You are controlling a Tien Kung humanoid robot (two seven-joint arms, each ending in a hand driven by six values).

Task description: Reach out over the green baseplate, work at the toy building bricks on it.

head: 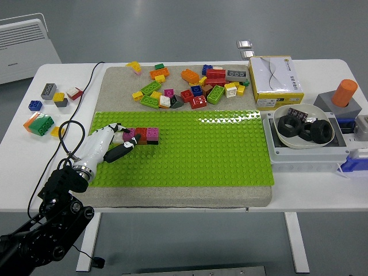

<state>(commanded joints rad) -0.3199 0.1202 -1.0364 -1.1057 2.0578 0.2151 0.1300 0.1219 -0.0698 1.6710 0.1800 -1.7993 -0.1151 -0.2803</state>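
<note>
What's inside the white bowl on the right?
The white bowl holds black rings, thick like little tyres, two or three of them, piled together. A small dark card leans at the back rim. Anything beneath the rings is hidden.

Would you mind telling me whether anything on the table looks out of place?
A few bricks lie on the bare table left of the grey mat, apart from the main pile. Otherwise nothing looks spilled or damaged.

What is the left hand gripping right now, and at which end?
The left hand has its fingertips at the left end of the short brick row on the green baseplate; whether they actually grip it cannot be told.
</note>
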